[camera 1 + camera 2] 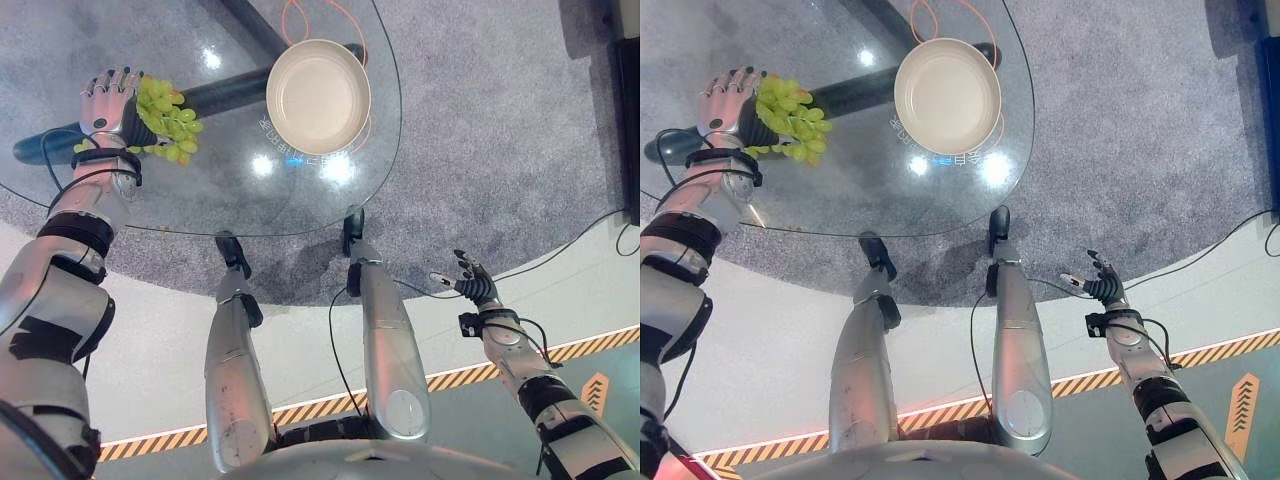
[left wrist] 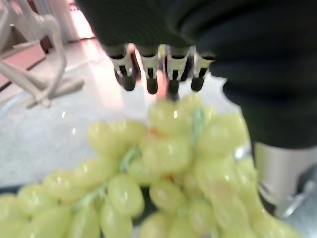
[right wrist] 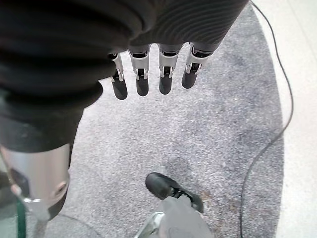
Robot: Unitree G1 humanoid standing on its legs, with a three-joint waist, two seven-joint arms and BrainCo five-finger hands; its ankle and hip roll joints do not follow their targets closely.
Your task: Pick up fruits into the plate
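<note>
Left hand [image 1: 108,98] sits at the table's 9 o'clock edge, palm over the grape bunch [image 1: 168,120], fingers straight and extended past the fruit, not curled round it; the left wrist view shows the fingertips [image 2: 148,82] beyond the grapes [image 2: 163,168] with the bunch lying under the palm. Hand reads as released, resting on or just above the grapes; cannot tell whether it touches them.

Grapes are green, lying on the glass table [image 1: 200,190] just at 3 o'clock of the left hand. They are not in the plate.

Plate [image 1: 318,96], cream, round, empty, is on the glass at 3 o'clock from the grapes, well apart from them, near the table's far right rim. An orange cable [image 1: 300,15] loops under the glass at the plate's 12 o'clock.

Right hand [image 1: 474,283] hangs off the table at 5 o'clock from the plate, over grey carpet [image 1: 480,120], fingers straight and relaxed, holding nothing; right wrist view shows the fingers [image 3: 148,79] straight.
</note>
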